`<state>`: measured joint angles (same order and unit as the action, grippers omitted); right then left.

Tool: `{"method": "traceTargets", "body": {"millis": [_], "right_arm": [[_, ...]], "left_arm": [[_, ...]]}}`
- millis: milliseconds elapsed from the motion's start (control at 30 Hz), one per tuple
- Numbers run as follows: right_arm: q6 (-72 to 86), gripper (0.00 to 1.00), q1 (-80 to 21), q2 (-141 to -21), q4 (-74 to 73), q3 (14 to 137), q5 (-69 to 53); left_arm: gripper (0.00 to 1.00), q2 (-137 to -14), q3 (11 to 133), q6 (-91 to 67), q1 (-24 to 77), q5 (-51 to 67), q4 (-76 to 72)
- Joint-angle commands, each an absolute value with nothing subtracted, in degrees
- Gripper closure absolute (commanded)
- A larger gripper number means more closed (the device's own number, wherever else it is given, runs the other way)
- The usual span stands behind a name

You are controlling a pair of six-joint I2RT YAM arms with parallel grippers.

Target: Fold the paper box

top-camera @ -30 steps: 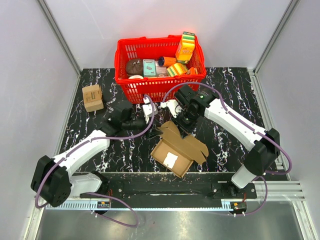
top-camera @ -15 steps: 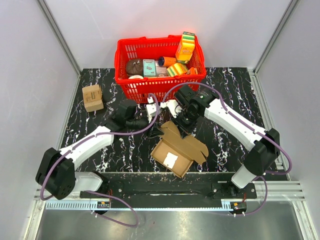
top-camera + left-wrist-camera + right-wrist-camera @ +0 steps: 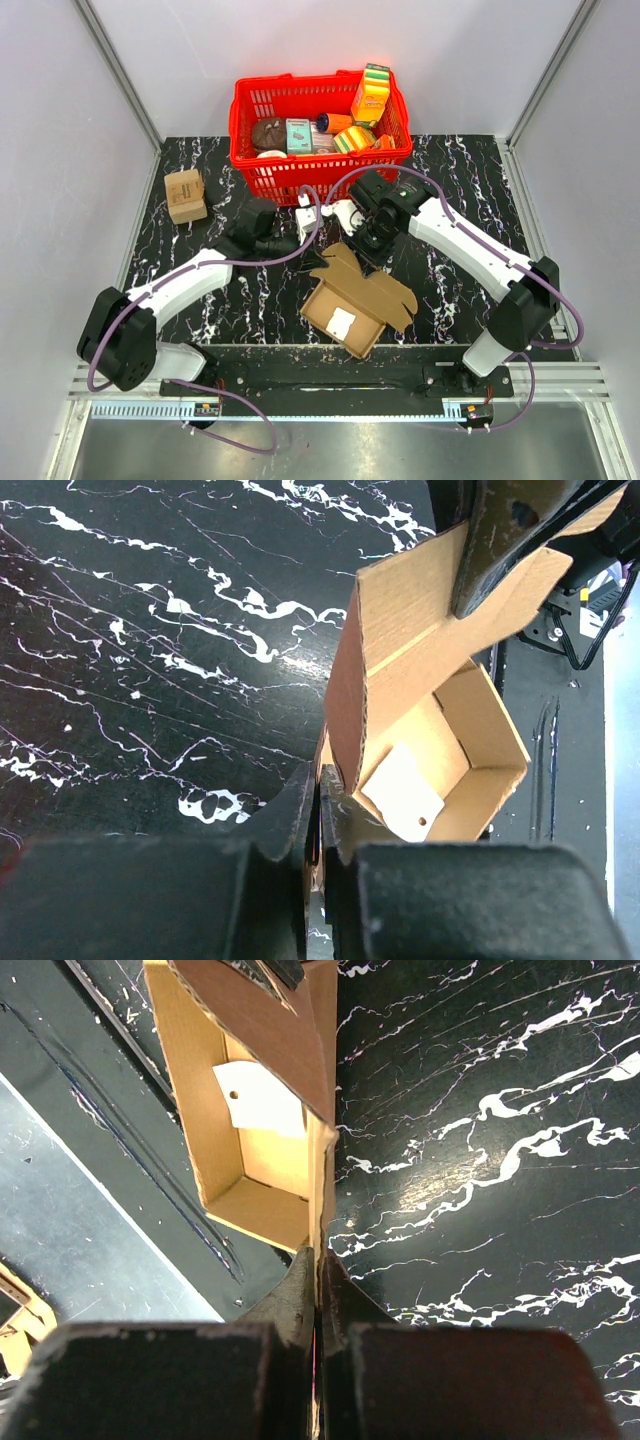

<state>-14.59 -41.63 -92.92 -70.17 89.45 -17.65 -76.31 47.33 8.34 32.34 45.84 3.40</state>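
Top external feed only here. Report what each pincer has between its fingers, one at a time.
Observer: In the left wrist view, the left pincer is closed on a thin cardboard edge of the paper box, at the foot of a raised flap.
Operator: Now the right one.
Observer: In the right wrist view, the right pincer is shut on a box panel seen edge-on. The cardboard runs straight down between its fingers.
Operator: Describe the white thing inside.
Observer: It is a white card lying flat on the box floor, with a small punched hole near one end.
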Motion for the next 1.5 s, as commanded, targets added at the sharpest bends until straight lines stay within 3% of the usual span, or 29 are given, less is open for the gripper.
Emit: {"method": "traceTargets", "body": {"millis": [0, 200, 400, 433, 633, 967, 1133, 1300, 1467], "right_arm": [[-14.5, 1.0, -42.1, -92.02, -70.14, 91.67, -18.81], [-13.71, 0.98, -42.01, -91.58, -69.17, 92.02, -18.9], [-8.89, 0.64, -41.92, -88.16, -64.79, 93.51, -11.62], [-7.57, 0.54, -41.75, -87.02, -61.73, 93.43, -7.34], [1.56, 0.4, -37.54, -77.62, -53.88, 91.94, 2.37], [11.42, 0.34, -28.23, -65.23, -45.72, 74.02, 4.04], [11.26, 0.25, -25.49, -57.4, -35.62, 63.29, -2.78], [10.11, 0.25, -25.49, -57.22, -32.27, 58.64, -5.97], [9.49, 0.34, -25.22, -58.27, -25.06, 53.27, -10.28]], "left_arm": [[0.98, -76.73, 50.36, 8.0, 32.34, 48.08, 1.32], [1.0, -75.5, 50.27, 7.56, 33.04, 44.57, 1.84], [1.0, -73.57, 48.43, 7.21, 33.22, 38.51, 3.08], [1.0, -73.13, 47.91, 6.69, 33.22, 37.28, 2.21], [1.0, -68.3, 41.67, 0.27, 31.91, 26.82, -6.39], [1.0, -66.27, 39.38, -2.1, 28.66, 24.69, -7.73], [1.0, -66.97, 39.02, -4.31, 27.33, 26.63, -7.83], [1.0, -68.55, 39.72, -4.39, 26.72, 27.33, -6.42], [1.0, -69.35, 39.64, -4.31, 26.02, 28.65, -6.68]]}}
